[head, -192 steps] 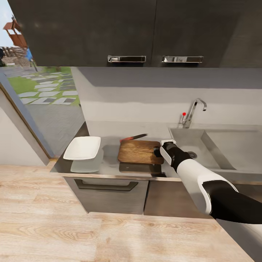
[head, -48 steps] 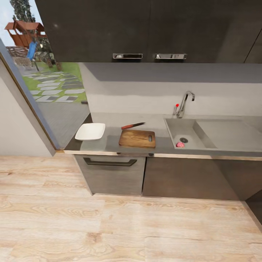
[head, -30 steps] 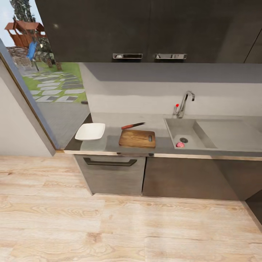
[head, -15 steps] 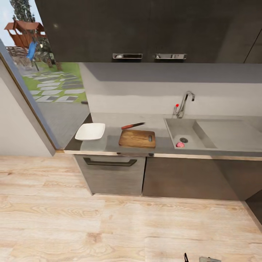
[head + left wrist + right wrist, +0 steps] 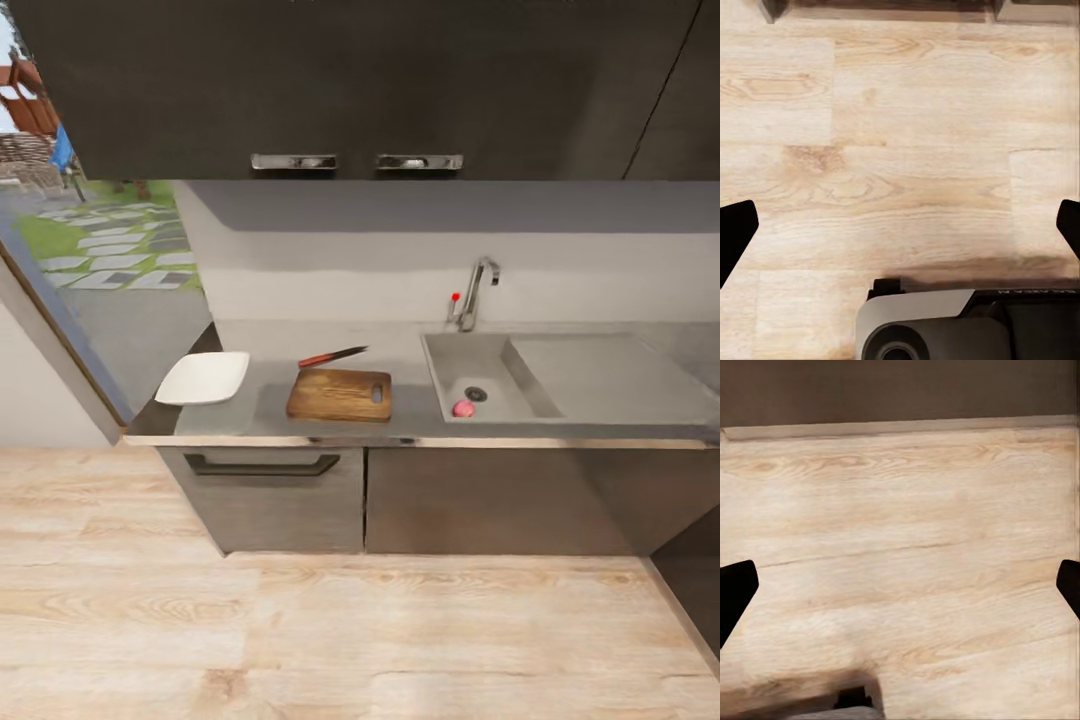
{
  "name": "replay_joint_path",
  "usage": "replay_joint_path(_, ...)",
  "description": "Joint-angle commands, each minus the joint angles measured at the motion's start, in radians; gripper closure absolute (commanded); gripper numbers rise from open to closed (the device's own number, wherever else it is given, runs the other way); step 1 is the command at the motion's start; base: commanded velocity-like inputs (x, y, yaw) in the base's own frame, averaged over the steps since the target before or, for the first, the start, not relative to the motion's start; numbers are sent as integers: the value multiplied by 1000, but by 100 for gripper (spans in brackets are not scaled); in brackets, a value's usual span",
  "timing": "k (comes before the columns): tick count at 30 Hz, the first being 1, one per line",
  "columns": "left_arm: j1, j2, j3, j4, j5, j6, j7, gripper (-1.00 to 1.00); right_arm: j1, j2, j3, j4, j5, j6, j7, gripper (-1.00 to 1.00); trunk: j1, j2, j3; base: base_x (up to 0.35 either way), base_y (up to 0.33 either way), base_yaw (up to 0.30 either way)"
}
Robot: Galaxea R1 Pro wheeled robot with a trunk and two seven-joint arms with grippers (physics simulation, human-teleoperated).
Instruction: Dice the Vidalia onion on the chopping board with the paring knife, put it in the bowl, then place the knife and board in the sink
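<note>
Fingers of the left gripper [image 5: 900, 225] and right gripper [image 5: 900, 585] are spread wide over wooden floor, holding nothing. On the countertop [image 5: 270, 420], the bowl [image 5: 203, 377] sits at the left end, then the chopping board [image 5: 339, 394], the paring knife [image 5: 331, 356] behind it. The Vidalia onion [image 5: 463, 408] lies in the sink [image 5: 500, 352] beside the drain; being round, light and likely slippery, it is best gripped across its middle. Both arms are pointed downward.
</note>
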State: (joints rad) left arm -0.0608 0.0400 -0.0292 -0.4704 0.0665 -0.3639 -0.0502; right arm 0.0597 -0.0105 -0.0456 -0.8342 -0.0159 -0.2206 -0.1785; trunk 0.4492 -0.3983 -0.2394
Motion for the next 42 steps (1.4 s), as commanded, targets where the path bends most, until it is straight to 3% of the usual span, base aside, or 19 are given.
replay_joint_path(1, -1, 1, -3, 0, 7, -3, -3, -100, 0, 0, 1, 4, -1, -2, -3, -100, 1, -2, 0, 118, -288, -132)
replay_joint_path(42, -1, 0, -3, 1, 9, -3, -3, -100, 0, 4, 3, 38, 0, -2, -2, -100, 1, -2, 3, 8, -312, 21)
